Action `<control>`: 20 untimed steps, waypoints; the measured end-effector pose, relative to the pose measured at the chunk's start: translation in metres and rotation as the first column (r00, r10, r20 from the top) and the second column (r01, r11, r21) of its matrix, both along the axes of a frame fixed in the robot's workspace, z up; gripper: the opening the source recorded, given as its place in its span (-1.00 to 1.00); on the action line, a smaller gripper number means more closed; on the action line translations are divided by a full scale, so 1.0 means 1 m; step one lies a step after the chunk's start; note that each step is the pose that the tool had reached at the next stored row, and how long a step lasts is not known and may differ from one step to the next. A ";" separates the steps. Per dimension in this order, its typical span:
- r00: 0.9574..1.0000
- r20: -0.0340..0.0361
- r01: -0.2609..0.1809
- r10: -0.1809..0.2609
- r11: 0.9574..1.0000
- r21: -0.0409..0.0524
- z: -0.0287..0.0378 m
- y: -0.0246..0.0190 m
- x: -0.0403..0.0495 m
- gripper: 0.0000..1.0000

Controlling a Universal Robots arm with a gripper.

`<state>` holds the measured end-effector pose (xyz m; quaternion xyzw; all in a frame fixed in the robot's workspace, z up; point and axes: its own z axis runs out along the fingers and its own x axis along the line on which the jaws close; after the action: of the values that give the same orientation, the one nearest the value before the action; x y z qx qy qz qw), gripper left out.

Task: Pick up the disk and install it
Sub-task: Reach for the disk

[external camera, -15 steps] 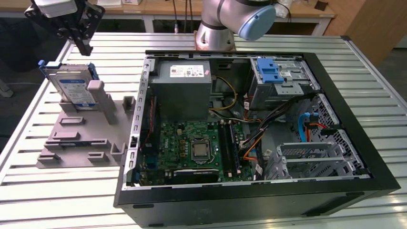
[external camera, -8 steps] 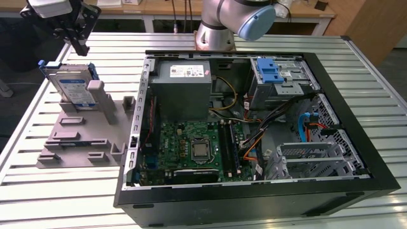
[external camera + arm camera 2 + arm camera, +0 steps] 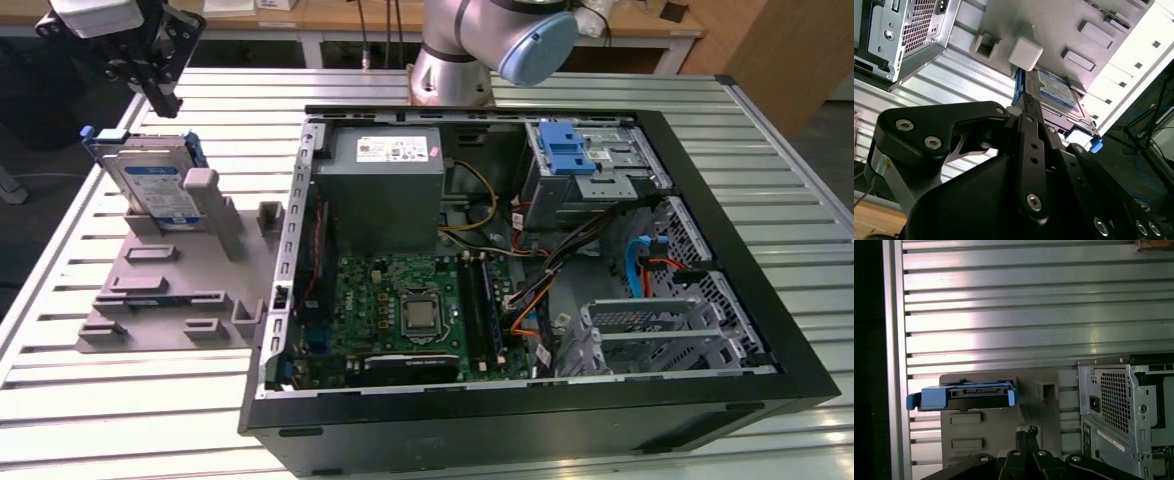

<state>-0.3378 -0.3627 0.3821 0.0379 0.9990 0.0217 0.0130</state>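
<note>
Slatted aluminium table (image 3: pixel 134 420) fills the room's middle, with wooden benches behind it along the top of the exterior view.

Biggest thing on it is the black computer case (image 3: pixel 747 400), lying open on its side across the centre and right of that frame. Inside it, at the upper left, sits the grey power supply (image 3: pixel 380 190). Below that is the green motherboard (image 3: pixel 400 320) with its processor socket (image 3: pixel 420 312) filled. At the case's upper right is a silver drive cage (image 3: pixel 594 165) with a blue latch (image 3: pixel 567 150). A tangle of orange, yellow and black cables (image 3: pixel 534 270) runs between cage and board.

Behind the case, at the top centre, rises the robot arm (image 3: pixel 461 50).

On the exterior view's left, just beside the case, lies a grey fixture plate (image 3: pixel 160 290) with raised blocks and slots. It holds the disk (image 3: pixel 150 185), which stands on edge in the plate's far end, leaning against an upright grey post (image 3: pixel 200 195). Its blue frame shows around the edges in both wrist views (image 3: pixel 1056 92) (image 3: pixel 969 395).

The gripper (image 3: pixel 166 105) hangs at the upper left of the exterior view, close above the disk and not touching it. Its black fingers look drawn together with nothing between them, which both wrist views (image 3: pixel 1029 102) (image 3: pixel 1026 432) also suggest.
</note>
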 end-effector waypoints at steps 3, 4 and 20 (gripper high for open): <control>1.000 0.000 0.000 0.000 1.000 0.000 0.0000 0.0000 -0.0001 -0.79; 1.000 0.000 0.000 0.000 1.000 0.000 0.0000 0.0000 -0.0002 -0.79; 1.000 0.000 0.000 0.000 1.000 -0.009 -0.0009 0.0026 -0.0171 -0.79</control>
<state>-0.3549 -0.3601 0.3812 0.0378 0.9991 0.0173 0.0131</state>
